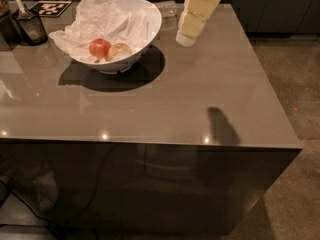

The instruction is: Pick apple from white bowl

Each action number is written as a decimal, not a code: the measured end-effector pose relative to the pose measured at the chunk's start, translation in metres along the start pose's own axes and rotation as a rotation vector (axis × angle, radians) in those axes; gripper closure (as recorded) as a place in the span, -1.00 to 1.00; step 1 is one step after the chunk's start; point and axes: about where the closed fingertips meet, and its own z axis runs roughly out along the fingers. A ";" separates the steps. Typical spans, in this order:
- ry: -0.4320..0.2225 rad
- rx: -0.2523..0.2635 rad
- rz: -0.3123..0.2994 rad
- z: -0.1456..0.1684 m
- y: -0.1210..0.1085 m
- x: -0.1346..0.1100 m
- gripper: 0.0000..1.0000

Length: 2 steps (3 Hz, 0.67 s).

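Apple [100, 48]: sitting low inside the white bowl [148, 33], left of the middle, on crumpled white paper [97, 19]. Right up against a pale yellowish lump [120, 50] (no clue what that is).

White bowl: back-left part of the grey table [165, 99], rim slanted, higher on the right side.

Gripper [187, 35]: hanging in the air near the back of the table, just right of the bowl's rim, angled down. Touching nothing.

Claw state: can't tell if open or closed. Not gripping the apple, since that's in the bowl.

Done so far: none of the actual pick. At best partway into the approach: near the bowl, but beside it, not above the apple.

Left to do: get over the bowl, drop in past that high right rim, close on the apple, lift it clear.

Likely snags: paper and lump crowding the apple, so could easily grab the wrong thing. Glossy round skin probably slips.

Other stuff: dark cup [31, 28] with a utensil at far left, black-and-white marker tag [50, 8] behind it.
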 end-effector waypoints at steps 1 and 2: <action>-0.021 -0.005 -0.028 0.013 -0.017 -0.027 -1.00; -0.009 -0.023 -0.049 0.039 -0.045 -0.057 -1.00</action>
